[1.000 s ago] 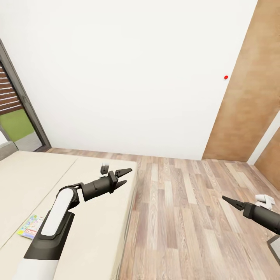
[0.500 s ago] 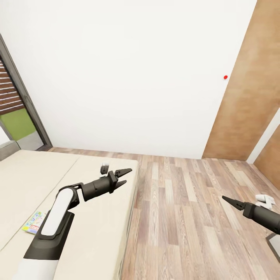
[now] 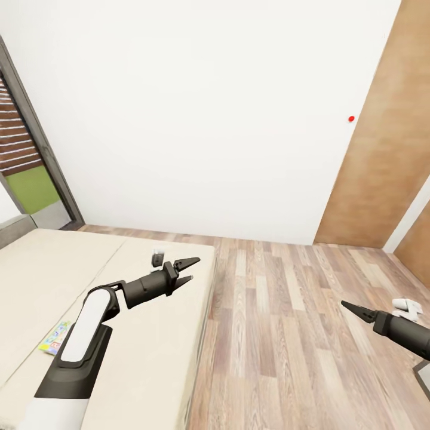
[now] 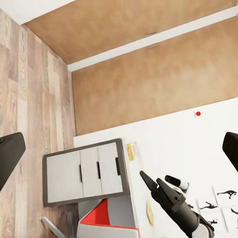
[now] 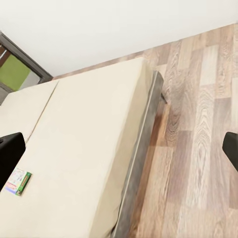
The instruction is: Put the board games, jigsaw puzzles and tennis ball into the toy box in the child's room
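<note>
The whole head view has slid a little: the window frame at the left edge and the red dot on the white wall sit further right than a second ago. That is the camera turning with the base, not the things moving. The two arms keep the same pose against the picture.

The one task thing that shows is a board game, a flat white-and-green box lying on the bed at the lower left of the head view, now partly behind the white forearm. In the right wrist view the same box lies at the lower left on the cream mattress, well apart from the bed's edge and from the plank floor.

The left pincer hangs over the bed near its right edge, spread wide and carrying nothing. The right pincer hovers over the floor at the lower right; only its dark tip shows there, but its fingers at both edges of its own view stand released, with nothing between them.

In the left wrist view the white drawers of the bench stand by the wall. Judging by this, the robot is swinging to face the bed, and the box is not yet within reach.
</note>
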Controlling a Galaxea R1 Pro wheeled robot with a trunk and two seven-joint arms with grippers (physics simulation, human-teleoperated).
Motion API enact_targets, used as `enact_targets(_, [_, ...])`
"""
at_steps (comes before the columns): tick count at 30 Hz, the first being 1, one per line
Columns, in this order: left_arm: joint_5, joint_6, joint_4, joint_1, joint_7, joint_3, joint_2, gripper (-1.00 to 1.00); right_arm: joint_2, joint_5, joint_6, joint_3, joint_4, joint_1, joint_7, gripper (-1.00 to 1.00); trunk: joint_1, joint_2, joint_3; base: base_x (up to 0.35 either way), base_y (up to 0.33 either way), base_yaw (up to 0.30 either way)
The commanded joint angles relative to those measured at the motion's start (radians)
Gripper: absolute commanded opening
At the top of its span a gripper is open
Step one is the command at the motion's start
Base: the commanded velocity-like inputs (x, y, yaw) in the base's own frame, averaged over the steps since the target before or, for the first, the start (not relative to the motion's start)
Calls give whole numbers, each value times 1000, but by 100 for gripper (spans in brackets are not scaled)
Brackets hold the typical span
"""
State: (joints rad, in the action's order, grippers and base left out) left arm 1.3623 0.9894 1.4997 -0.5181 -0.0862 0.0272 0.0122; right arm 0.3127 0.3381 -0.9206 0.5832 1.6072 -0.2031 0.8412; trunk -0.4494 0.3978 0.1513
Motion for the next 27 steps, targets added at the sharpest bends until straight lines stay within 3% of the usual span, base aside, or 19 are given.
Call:
enact_targets(1, [10,2,0,-1,-9,0,0,100,0,-1,-4,1,0,-1,4,100,-1,2,2,-3,2,186])
enact_targets(13, [10,2,0,-1,-9,-2,0,100,0,-1,-4,1,0,-1,4,100,-1,2,2,-1,1,179])
enact_targets(27, [9,2,0,-1,-7,-3,0,100,0,-1,-4,1,0,-1,4,100,-1,2,2,0,1,40])
